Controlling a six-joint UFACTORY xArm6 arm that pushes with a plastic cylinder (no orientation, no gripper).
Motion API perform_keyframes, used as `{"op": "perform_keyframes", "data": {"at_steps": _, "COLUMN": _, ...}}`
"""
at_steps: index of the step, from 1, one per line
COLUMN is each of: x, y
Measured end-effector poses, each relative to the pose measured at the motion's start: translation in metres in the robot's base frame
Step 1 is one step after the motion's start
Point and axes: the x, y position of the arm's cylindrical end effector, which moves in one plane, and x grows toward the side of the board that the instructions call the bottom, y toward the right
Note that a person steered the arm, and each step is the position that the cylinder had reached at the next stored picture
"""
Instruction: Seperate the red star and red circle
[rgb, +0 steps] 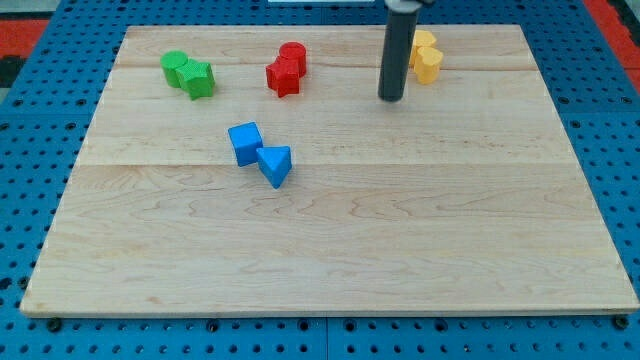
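On the wooden tabletop (330, 240), the red star (283, 76) and the red circle (293, 55) are seen touching, near the view's top, the circle just behind the star. My tip (390, 98) is set down well to their right, beside two yellow blocks (426, 56) whose shapes are partly hidden by the rod. No hand is fitted, so no grasp can be told.

Count on table (330, 240): two green blocks (188, 74), two red blocks (287, 68), two blue blocks (259, 153), two yellow blocks (427, 55).
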Motion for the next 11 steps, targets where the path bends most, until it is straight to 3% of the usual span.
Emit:
{"op": "perform_keyframes", "data": {"at_steps": 2, "x": -0.008, "y": -0.148}}
{"op": "perform_keyframes", "data": {"at_steps": 3, "x": -0.036, "y": -0.181}}
{"op": "perform_keyframes", "data": {"at_steps": 4, "x": -0.094, "y": -0.148}}
{"op": "perform_keyframes", "data": {"at_steps": 5, "x": -0.140, "y": -0.159}}
{"op": "perform_keyframes", "data": {"at_steps": 6, "x": -0.122, "y": -0.086}}
{"op": "perform_keyframes", "data": {"at_steps": 7, "x": -0.065, "y": -0.065}}
{"op": "perform_keyframes", "data": {"at_steps": 8, "x": -0.103, "y": -0.061}}
{"op": "perform_keyframes", "data": {"at_steps": 10, "x": -0.077, "y": -0.131}}
{"op": "perform_keyframes", "data": {"at_steps": 11, "x": -0.051, "y": -0.109}}
